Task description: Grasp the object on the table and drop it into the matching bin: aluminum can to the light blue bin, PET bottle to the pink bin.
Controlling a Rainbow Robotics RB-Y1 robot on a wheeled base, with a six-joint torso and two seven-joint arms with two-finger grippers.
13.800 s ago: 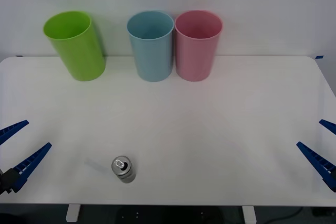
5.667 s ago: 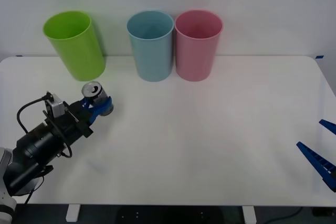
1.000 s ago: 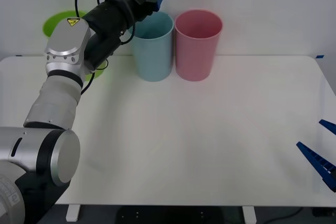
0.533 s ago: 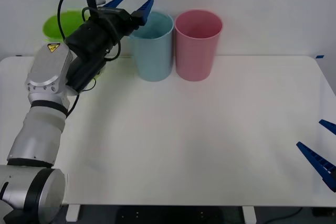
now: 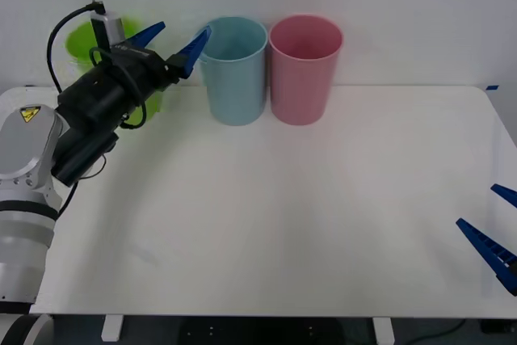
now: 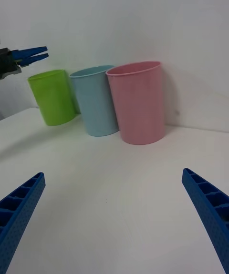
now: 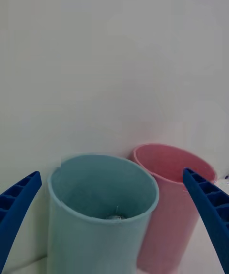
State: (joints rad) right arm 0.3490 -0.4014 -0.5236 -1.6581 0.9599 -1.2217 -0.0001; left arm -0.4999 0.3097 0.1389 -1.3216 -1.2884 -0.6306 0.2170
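The can [image 7: 114,217] lies in the middle bin [image 5: 234,70], between another bin [image 5: 89,38] on its left and one [image 5: 304,70] on its right.

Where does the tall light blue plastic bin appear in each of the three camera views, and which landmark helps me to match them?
Front view: the tall light blue plastic bin stands at the table's far edge, between the lime green bin and the pink bin.
Right wrist view: the middle of the three bins.
Left wrist view: close up, low in the picture.
Shared landmark: the pink bin beside it.
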